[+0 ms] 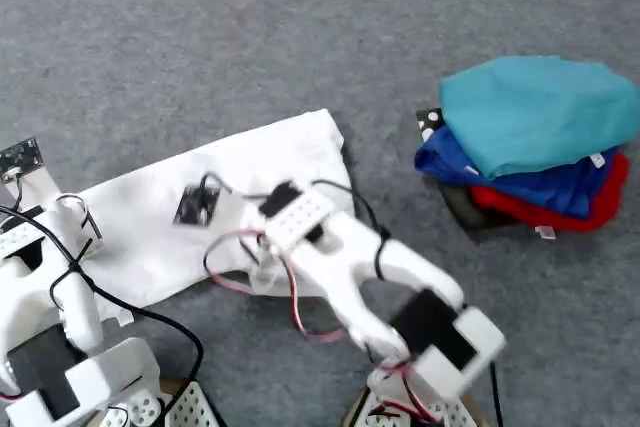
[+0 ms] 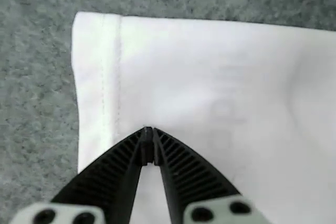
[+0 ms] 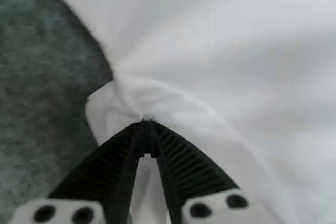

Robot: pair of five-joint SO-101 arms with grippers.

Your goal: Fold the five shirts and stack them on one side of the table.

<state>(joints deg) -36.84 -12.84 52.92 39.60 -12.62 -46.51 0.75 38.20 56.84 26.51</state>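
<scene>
A white shirt (image 1: 240, 177) lies spread out at the left middle of the grey table. My right gripper (image 3: 144, 123) is shut on a bunched bit of the white shirt (image 3: 220, 51) at its edge, where the cloth puckers up against the grey table top. My left gripper (image 2: 147, 136) is shut, with its tips resting on flat white shirt (image 2: 210, 77) cloth close to a stitched hem; no pucker shows there. At the right side sits a stack of folded shirts: teal (image 1: 540, 107) on top, then blue (image 1: 530, 187), red (image 1: 600, 202) and a dark one (image 1: 465, 212) at the bottom.
The grey felt table top (image 1: 200, 57) stretches open behind the white shirt and between it and the stack. Both arm bases and loose cables (image 1: 300, 307) crowd the near edge. The table's far edge runs along the top of the high view.
</scene>
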